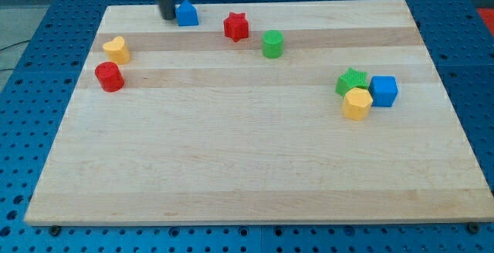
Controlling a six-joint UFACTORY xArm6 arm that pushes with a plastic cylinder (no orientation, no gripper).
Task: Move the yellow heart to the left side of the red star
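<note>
The yellow heart (pixel 116 49) lies near the board's left edge, just above a red cylinder (pixel 109 76). The red star (pixel 236 26) sits near the view's top, left of centre. My tip (pixel 167 15) rests near the board's top edge, touching or just left of a blue house-shaped block (pixel 187 13). The tip is up and to the right of the yellow heart and well left of the red star.
A green cylinder (pixel 272 43) stands right of the red star. At the view's right a green star (pixel 353 80), a blue cube (pixel 384 91) and a yellow hexagon block (pixel 357 103) cluster together. The wooden board (pixel 247 168) lies on a blue perforated table.
</note>
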